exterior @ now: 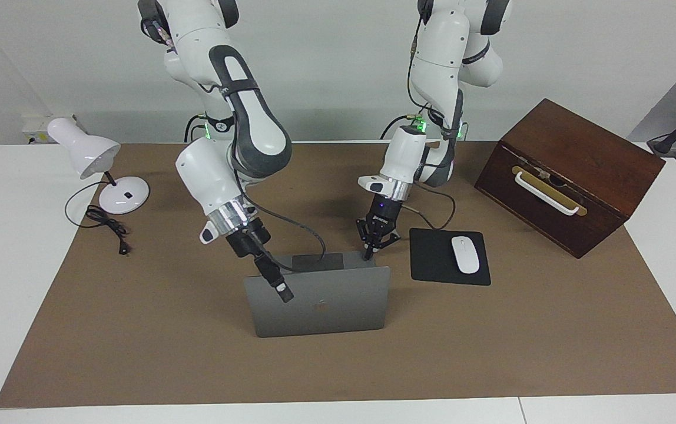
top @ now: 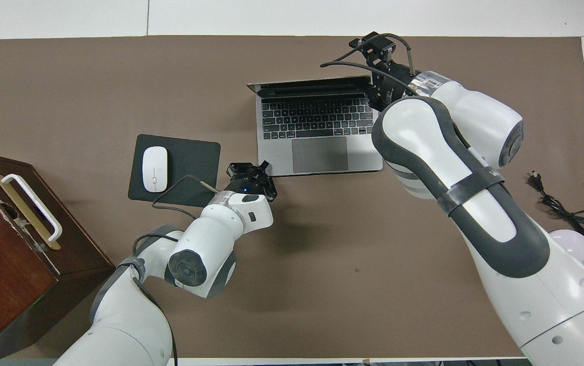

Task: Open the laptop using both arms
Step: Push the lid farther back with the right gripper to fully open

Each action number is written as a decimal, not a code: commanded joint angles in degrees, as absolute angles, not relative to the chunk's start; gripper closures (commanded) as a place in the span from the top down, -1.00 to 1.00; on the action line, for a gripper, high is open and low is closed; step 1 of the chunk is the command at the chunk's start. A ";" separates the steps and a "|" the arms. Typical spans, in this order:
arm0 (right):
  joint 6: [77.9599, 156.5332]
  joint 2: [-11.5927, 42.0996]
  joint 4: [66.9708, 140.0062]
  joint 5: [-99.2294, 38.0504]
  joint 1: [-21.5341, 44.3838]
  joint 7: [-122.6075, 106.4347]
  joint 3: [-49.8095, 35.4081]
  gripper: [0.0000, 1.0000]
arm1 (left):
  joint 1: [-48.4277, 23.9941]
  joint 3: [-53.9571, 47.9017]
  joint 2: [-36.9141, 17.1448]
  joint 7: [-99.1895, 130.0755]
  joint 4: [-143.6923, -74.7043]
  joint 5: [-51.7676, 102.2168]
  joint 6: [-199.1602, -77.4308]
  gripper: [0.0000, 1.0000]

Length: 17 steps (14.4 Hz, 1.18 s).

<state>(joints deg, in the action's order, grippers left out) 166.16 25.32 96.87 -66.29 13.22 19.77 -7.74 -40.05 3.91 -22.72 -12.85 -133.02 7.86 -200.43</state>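
laptop (top: 317, 132): open, keyboard showing | mouse (top: 154, 169): on mouse pad (top: 190, 152), toward left arm's end

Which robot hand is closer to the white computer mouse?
The left gripper. It presses, shut, on the laptop base corner beside the mouse pad that holds the mouse. The right gripper is at the laptop's lid, toward the right arm's end.

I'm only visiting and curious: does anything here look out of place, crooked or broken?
Nothing looks spilled or broken. The cord of the white lamp lies unplugged in a loose tangle, and the wooden box sits turned at an angle to the brown mat.
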 commanded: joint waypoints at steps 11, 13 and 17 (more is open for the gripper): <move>164.36 28.39 91.76 -63.55 11.16 19.07 -8.53 1.00 | -39.99 4.22 -25.93 -13.80 -131.57 7.91 -200.83 -1.00; 164.09 29.18 91.67 -62.85 11.16 19.07 -8.53 1.00 | -39.99 4.22 -26.02 -13.80 -131.57 7.91 -200.74 -1.00; 162.69 30.76 87.90 -61.79 10.37 20.29 -8.44 1.00 | -39.99 4.22 -26.01 -13.80 -131.57 7.91 -200.83 -1.00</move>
